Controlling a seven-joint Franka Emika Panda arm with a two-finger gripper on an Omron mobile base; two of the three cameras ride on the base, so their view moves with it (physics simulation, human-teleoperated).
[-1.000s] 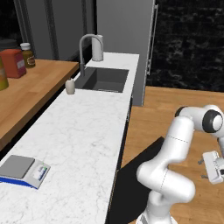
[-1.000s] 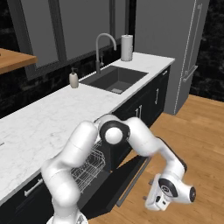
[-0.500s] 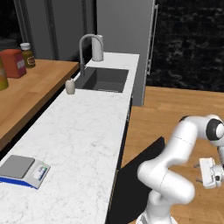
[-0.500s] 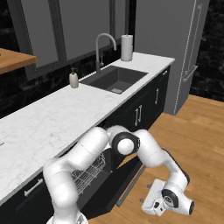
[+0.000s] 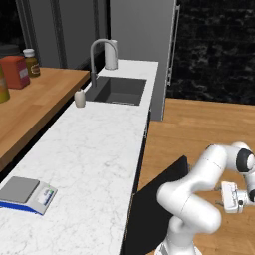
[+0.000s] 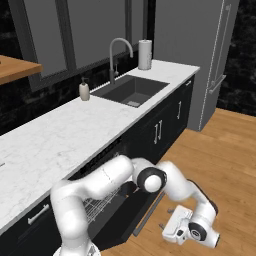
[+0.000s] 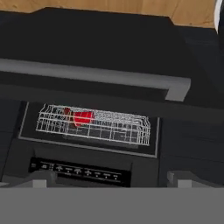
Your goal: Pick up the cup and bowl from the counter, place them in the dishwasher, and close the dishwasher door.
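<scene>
Kitchen floor beside the bench: my hand (image 6: pixel 176 231) hangs wide open, empty, facing the dishwasher door (image 7: pixel 105 57) ahead; cup (image 7: pixel 82 117) racked.

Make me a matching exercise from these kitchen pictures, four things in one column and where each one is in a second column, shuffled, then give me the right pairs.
Things:
1. cup
2. soap bottle
3. kitchen scale
4. gripper

Places:
A. low over the wooden floor, in front of the dishwasher door
B. on the counter beside the sink
C. in the dishwasher's white wire rack
D. near the counter's close end, far from the sink

Pairs: 1-C, 2-B, 3-D, 4-A
</scene>
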